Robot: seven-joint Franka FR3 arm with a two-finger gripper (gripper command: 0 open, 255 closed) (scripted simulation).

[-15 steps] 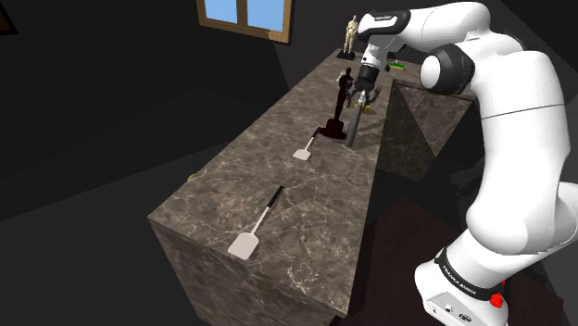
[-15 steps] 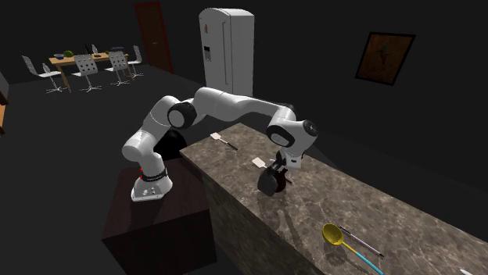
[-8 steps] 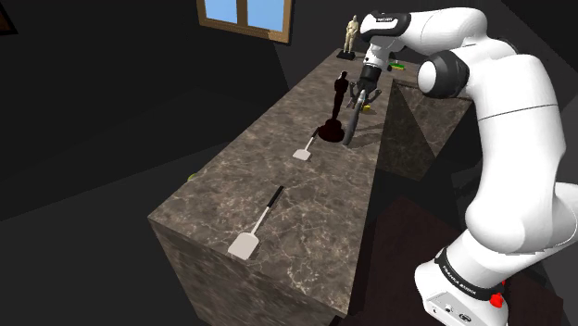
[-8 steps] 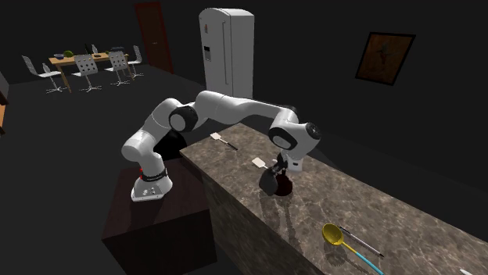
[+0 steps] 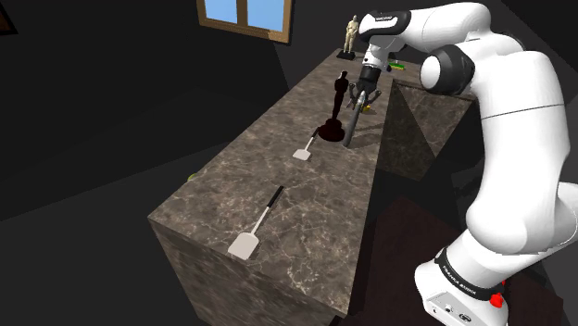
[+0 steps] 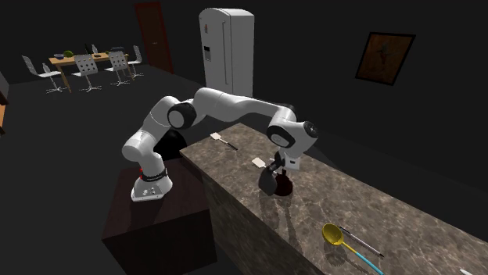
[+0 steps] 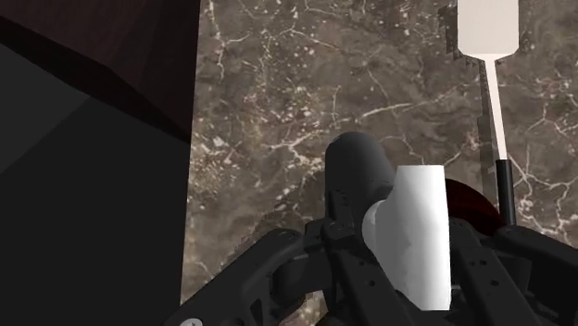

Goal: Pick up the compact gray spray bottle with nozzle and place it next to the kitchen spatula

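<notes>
Carrying the clamped spray bottle [image 5: 352, 125] to the spatula [image 5: 304, 151], the end effector [image 5: 362, 94] could topple the adjacent dark statuette [image 5: 341, 91].

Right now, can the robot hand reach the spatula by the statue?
Probably yes. The gripper, holding the spray bottle, hangs near that spatula; its head lies on bare counter; the dark statue crowds only its handle end.

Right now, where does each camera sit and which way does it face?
Shoulder view: behind the stand, looking along the counter toward the window; arm at right.
Second exterior view: off the counter's far end, facing back at the whole arm and fridge.
Wrist view: on the hand, looking down at the spray bottle and spatula.
All three share that spatula.
</notes>
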